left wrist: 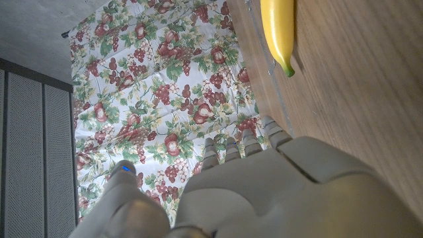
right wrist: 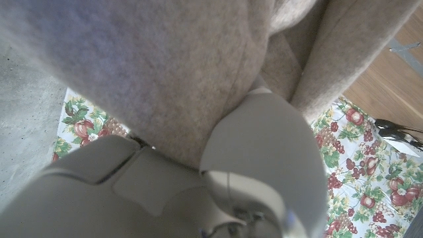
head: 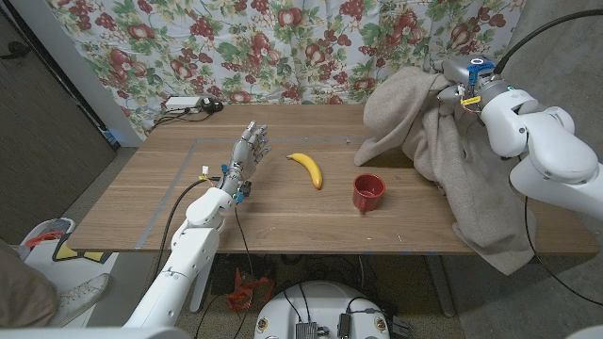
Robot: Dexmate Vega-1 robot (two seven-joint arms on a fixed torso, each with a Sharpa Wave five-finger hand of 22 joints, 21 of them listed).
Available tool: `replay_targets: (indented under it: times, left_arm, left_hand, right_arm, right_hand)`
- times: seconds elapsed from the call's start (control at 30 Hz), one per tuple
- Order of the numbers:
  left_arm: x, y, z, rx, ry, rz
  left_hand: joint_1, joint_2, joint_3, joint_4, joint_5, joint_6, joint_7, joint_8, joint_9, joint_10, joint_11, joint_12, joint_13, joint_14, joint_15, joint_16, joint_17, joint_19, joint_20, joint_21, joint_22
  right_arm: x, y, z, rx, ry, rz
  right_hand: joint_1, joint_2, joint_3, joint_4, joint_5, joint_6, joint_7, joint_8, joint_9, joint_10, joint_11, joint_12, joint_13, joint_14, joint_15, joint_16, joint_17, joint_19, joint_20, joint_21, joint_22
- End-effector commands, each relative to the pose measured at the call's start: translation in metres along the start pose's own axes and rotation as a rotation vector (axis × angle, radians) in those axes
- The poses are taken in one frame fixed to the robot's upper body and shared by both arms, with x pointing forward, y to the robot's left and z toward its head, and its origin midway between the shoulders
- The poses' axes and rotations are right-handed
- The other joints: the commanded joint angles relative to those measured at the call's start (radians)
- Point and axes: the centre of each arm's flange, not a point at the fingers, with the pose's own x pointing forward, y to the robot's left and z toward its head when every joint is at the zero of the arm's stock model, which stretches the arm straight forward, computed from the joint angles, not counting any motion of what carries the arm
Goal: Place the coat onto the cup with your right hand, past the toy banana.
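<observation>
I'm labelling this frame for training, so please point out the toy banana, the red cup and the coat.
toy banana [head: 306, 169], head view, middle of its curved body.
red cup [head: 367, 193], head view, its outer wall.
coat [head: 468, 179], head view, the hanging cloth below the right arm.

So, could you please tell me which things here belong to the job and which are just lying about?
Job:
coat, held up by the right hand
cup
banana

Lying about:
power strip at the table's far edge
left hand, holding nothing
</observation>
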Motion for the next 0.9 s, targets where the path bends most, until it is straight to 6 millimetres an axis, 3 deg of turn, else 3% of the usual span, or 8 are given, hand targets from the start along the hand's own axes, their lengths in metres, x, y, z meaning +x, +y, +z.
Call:
replay_targets:
  times: [0.03, 0.4, 0.9]
  left_arm:
    - [0.004, 0.001, -0.002, -0.007, -0.005, -0.009]
    - [0.008, 0.004, -0.004, -0.012, -0.009, -0.016]
    - [0.010, 0.006, -0.007, -0.016, -0.014, -0.023]
  left_hand:
    - [-0.001, 0.003, 0.000, 0.001, 0.007, 0.005, -0.003, 0.001, 0.004, -0.006, 0.005, 0.009, 0.002, -0.006, 0.001, 0.005, 0.002, 0.004, 0.000, 0.004, 0.006]
    - [-0.001, 0.003, -0.001, 0.001, 0.007, 0.005, -0.002, 0.001, 0.004, -0.005, 0.005, 0.010, 0.002, -0.006, 0.000, 0.005, 0.002, 0.005, -0.001, 0.004, 0.006]
    - [-0.001, 0.003, -0.001, 0.001, 0.007, 0.006, -0.002, 0.001, 0.004, -0.006, 0.003, 0.009, 0.002, -0.006, 0.000, 0.005, 0.002, 0.005, 0.000, 0.004, 0.006]
  right_arm:
    - [-0.017, -0.009, 0.010, -0.006, -0.013, 0.006]
    - [-0.029, -0.014, 0.034, -0.019, -0.064, 0.034]
    - [-0.048, -0.020, 0.049, -0.013, -0.079, 0.041]
  right_hand:
    - [0.014, 0.027, 0.017, 0.009, 0.006, -0.008, 0.002, 0.009, 0.000, -0.002, -0.002, 0.006, 0.001, -0.003, -0.073, 0.006, 0.003, 0.001, -0.127, 0.004, 0.002]
    - [0.011, 0.027, 0.027, 0.008, 0.009, -0.014, 0.002, 0.021, 0.002, -0.003, -0.001, 0.011, 0.003, -0.006, -0.073, 0.009, 0.002, -0.002, -0.127, 0.006, 0.001]
    - [0.002, 0.028, 0.041, 0.009, 0.013, -0.026, 0.003, 0.036, 0.001, -0.012, -0.001, 0.016, 0.001, -0.015, -0.073, 0.010, 0.002, -0.008, -0.127, 0.007, -0.003]
